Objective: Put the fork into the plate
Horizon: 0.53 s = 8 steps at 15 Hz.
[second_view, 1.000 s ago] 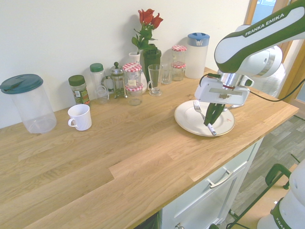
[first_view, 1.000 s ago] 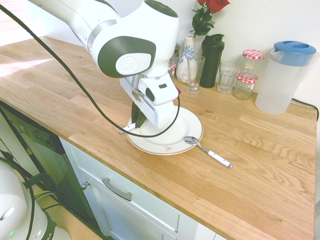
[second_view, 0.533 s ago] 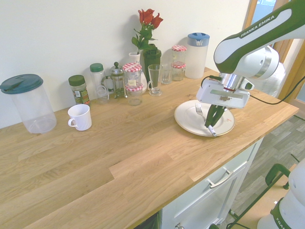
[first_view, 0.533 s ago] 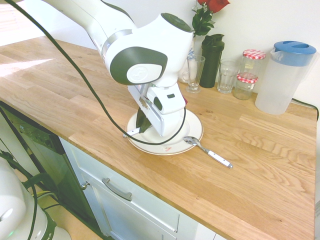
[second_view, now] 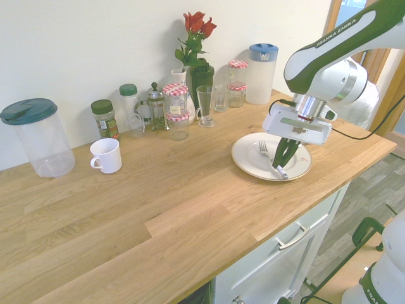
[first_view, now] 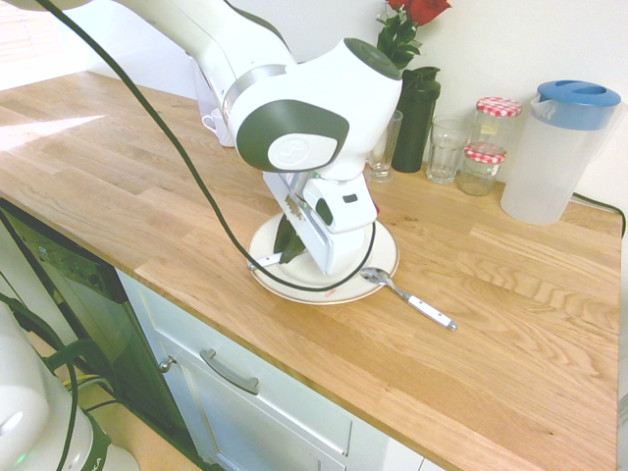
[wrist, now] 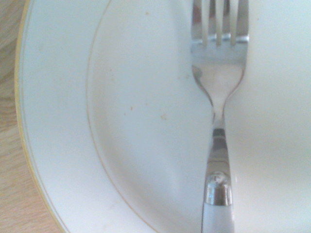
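My gripper (second_view: 278,166): closed on the fork by its white handle, both fingertips low over the plate; the grip lies well behind the tines.
Fork (second_view: 265,151): within the plate's outline, tines toward the middle, handle end by the rim; whether the tines touch the china I cannot tell.
Plate (second_view: 245,158): white, with a thin rim line, flat on the worktop (second_view: 158,196); it is the receiving surface.
Spoon (first_view: 426,312): bowl at the plate's rim, handle out over the wood, on the side away from the fork; I should keep my wrist clear of it.
Step in hand: lowering and release, as I judge it; I should ease straight down until the fork bears on the china, then part the fingers gently and rise without sideways drag.
Handle end: the likely trouble; close to the rim, it could tip or slide outward if I let go high, so a slight shift inward first may help.
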{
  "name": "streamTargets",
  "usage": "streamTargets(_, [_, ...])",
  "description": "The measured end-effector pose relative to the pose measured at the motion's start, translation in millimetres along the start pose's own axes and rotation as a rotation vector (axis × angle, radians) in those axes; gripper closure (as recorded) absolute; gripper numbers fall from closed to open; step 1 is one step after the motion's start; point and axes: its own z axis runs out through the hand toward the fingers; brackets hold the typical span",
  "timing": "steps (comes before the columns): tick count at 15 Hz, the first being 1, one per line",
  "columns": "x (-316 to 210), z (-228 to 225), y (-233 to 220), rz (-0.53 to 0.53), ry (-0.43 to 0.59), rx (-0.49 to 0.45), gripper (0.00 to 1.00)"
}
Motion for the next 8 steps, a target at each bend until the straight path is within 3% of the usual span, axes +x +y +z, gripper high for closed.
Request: streamTargets(8, [2.1, 1.9, 0.9, 0.007, -0.013, 0.01, 0.0])
